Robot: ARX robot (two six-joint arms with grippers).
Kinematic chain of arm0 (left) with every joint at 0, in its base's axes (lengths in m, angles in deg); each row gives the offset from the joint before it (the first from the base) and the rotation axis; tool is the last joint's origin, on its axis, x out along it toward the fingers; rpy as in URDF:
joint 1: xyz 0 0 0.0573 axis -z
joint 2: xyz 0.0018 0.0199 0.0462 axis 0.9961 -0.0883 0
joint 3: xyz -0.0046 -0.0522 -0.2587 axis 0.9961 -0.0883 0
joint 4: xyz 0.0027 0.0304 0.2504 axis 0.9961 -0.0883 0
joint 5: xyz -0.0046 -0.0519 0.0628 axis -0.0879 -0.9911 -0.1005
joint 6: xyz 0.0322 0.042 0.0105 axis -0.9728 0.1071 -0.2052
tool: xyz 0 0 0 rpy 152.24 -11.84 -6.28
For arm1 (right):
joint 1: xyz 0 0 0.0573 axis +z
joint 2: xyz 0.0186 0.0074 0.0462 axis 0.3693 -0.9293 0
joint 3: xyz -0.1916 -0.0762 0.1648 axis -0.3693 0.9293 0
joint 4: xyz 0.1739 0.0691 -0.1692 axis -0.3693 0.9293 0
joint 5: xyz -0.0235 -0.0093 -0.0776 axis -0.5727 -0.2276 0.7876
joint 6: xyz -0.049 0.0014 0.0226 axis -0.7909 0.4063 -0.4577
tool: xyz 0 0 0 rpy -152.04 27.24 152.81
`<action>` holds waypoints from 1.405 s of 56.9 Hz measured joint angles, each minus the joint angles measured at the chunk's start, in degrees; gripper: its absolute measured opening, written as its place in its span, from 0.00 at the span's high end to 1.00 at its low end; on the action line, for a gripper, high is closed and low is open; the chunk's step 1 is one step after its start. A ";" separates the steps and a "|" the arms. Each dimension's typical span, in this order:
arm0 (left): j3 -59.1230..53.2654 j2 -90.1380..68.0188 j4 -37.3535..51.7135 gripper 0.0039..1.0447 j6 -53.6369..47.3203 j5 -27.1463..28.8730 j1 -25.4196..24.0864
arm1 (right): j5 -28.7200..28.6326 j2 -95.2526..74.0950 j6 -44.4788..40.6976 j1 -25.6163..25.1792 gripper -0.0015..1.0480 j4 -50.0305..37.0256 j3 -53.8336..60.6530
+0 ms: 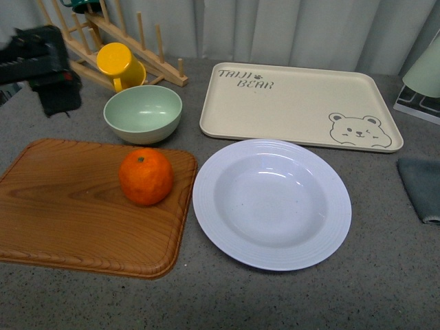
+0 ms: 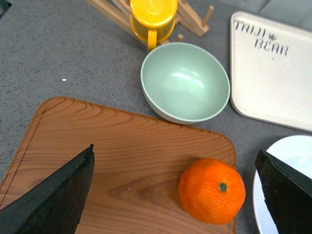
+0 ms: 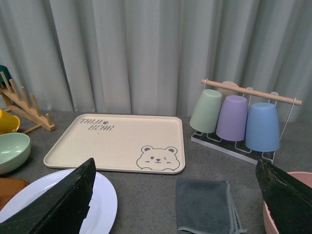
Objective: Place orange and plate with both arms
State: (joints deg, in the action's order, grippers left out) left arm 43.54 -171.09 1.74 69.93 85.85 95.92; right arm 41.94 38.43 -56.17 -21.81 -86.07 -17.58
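The orange point(image 1: 145, 177) rests on a wooden board point(image 1: 62, 206), near its right edge. The white ridged plate point(image 1: 271, 203) lies on the grey table just right of the board. In the left wrist view my left gripper point(image 2: 174, 151) is open and empty above the board. The orange point(image 2: 211, 191) lies between its fingers, nearer the one on the plate's side, and a part of the plate point(image 2: 292, 148) shows beside that finger. My right gripper point(image 3: 175, 163) is open and empty, held above the table to the right of the plate point(image 3: 105, 200).
A pale green bowl point(image 1: 143, 113) and a yellow mug point(image 1: 118, 63) on a wooden rack stand behind the board. A cream bear tray point(image 1: 295, 103) lies behind the plate. A grey cloth point(image 1: 421, 185) and a cup rack point(image 3: 234, 117) are at the right.
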 joint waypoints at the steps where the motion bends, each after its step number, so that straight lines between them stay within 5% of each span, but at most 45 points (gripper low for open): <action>1: 0.76 -1.14 -0.50 0.06 -0.24 0.52 0.31 | 0.00 0.00 0.00 0.00 0.09 0.00 0.00; 30: 7.65 -10.86 -6.97 0.06 -1.60 -6.40 6.69 | 0.00 0.00 0.00 0.00 0.09 0.00 0.00; 80: 12.37 -22.38 -7.93 0.06 -4.35 -8.20 6.21 | 0.00 0.00 0.00 0.00 0.09 0.00 0.00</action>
State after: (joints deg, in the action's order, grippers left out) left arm 55.91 -193.47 -6.19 65.58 77.65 102.12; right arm 41.94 38.43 -56.17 -21.81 -86.07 -17.58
